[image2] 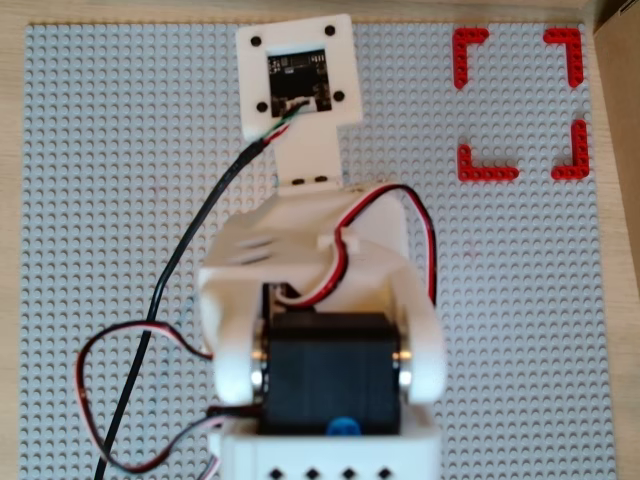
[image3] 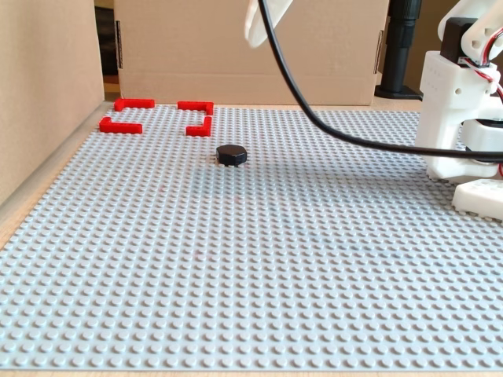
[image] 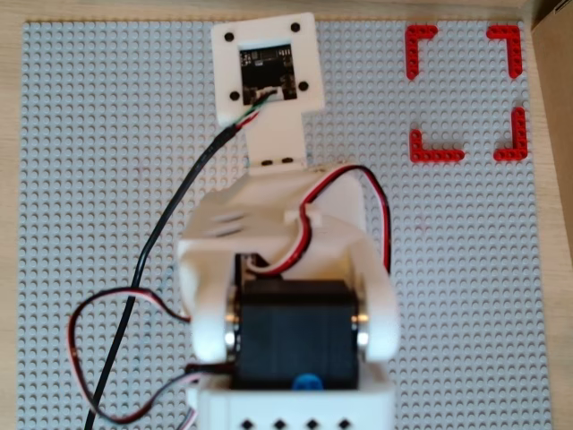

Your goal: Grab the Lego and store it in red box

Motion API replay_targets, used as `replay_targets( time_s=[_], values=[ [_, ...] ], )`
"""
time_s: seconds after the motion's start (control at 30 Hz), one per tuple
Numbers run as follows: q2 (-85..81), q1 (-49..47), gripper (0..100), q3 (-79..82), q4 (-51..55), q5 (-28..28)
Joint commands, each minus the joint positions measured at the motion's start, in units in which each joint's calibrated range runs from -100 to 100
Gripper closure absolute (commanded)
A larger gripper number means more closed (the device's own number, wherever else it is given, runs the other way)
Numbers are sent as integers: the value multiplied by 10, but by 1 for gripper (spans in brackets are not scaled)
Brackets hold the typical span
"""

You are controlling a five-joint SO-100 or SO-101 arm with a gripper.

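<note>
The Lego, a small glossy black hexagon, lies on the grey baseplate in the fixed view, a little in front and to the right of the red box. In both overhead views the red box sits at the top right with nothing inside it, and the Lego is hidden under the arm. The white camera mount covers my gripper from above. In the fixed view only a white tip of a gripper jaw shows at the top edge, high above the Lego; the rest of the gripper is out of sight.
Cardboard walls stand behind and to the left of the baseplate in the fixed view. The white arm base stands at the right, and a black cable hangs across the plate. In the overhead views a cardboard edge borders the right side.
</note>
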Motion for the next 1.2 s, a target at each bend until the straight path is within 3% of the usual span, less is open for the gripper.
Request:
replay_targets(
  time_s=[0.0, 0.13, 0.53, 1.17],
  values=[
    [19, 3, 84, 20, -39, -2],
    [26, 3, 79, 25, -42, -2],
    [36, 7, 79, 63, -84, -2],
    [206, 54, 79, 59, -176, 0]
  ],
)
